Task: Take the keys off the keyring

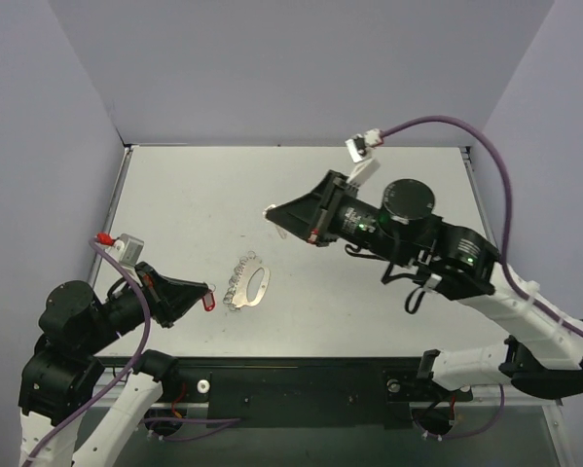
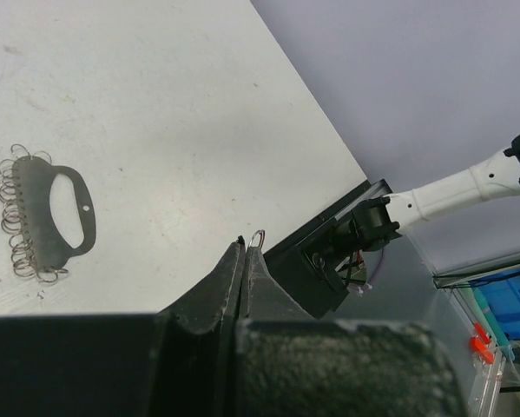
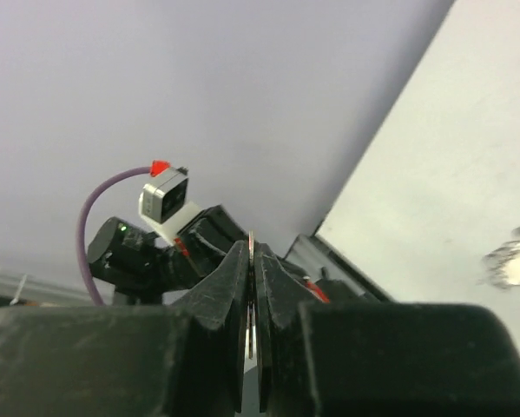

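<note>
My left gripper is shut at the near left. A small wire ring pokes out from between its fingertips. In the top view a red key tag hangs at those fingertips. A flat grey metal holder with several small rings along one edge lies on the table just right of it, and also shows in the left wrist view. My right gripper is raised over mid-table, shut on a thin flat metal piece seen edge-on.
The white table is walled by purple panels at the back and sides. A black rail runs along its near edge by the arm bases. A purple cable loops above the right arm.
</note>
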Motion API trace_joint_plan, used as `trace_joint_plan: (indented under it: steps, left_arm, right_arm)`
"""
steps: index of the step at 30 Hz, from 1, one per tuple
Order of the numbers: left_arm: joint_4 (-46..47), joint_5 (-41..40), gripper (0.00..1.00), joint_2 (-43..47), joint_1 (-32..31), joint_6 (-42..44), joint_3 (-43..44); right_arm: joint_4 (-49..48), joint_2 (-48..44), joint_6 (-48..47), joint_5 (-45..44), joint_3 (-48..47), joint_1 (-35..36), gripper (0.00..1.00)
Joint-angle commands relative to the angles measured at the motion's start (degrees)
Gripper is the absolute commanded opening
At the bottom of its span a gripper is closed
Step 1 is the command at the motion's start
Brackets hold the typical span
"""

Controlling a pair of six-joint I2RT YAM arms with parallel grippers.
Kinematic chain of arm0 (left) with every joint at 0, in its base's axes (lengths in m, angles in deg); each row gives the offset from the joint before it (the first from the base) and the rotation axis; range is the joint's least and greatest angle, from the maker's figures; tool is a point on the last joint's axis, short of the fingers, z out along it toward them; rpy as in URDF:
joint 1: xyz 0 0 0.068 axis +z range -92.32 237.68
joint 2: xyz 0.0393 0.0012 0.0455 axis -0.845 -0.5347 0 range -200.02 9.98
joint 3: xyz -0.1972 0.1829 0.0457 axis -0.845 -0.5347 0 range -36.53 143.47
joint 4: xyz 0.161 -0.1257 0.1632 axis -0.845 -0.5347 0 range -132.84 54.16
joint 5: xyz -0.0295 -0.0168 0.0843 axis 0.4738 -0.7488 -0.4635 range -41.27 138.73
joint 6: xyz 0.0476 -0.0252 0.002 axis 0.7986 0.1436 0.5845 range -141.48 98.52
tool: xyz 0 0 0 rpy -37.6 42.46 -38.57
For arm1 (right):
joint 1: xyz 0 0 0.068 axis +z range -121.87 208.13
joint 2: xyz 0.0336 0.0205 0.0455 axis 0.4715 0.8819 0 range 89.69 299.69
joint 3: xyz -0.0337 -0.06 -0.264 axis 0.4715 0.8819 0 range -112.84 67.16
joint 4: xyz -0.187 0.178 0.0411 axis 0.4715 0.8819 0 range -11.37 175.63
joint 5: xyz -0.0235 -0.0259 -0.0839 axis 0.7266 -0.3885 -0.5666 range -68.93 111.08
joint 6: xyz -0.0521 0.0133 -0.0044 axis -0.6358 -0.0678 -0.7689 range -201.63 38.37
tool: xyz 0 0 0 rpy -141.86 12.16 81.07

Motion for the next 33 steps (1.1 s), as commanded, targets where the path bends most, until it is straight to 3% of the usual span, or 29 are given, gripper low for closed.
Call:
trace_joint_plan:
  steps: [1,9,15,20,33]
  left_arm:
    - [0.4,-2.8,0.0,1.0,0.0,-1.6,-1.3]
    - [-2.2,-8.8,0.0,4.2,0.3,-1.9,-4.7]
    - [-2.6,-10.5,0.0,6.7,0.4,-1.9,-8.1]
    - [-3.3,-13.3,0.0,8.1,0.4,-2.1,-10.4]
    - [-8.4,-24.6,0.0,7.2,0.2,-4.7,-12.9]
  right_arm:
    - [7.5,-8.0,-9.6,-17.5,3.2,-0.6,0.0]
    - [23.7,-15.9,-12.8,-31.6,9.2,-4.5,0.0]
    - [28.3,-17.5,-13.4,-23.8,14.5,-13.9,0.0]
    - [33.5,-13.5,-16.0,-18.6,15.2,-20.8,0.0]
    - [42.8,4.1,-20.0,-18.8,11.8,-34.1,0.0]
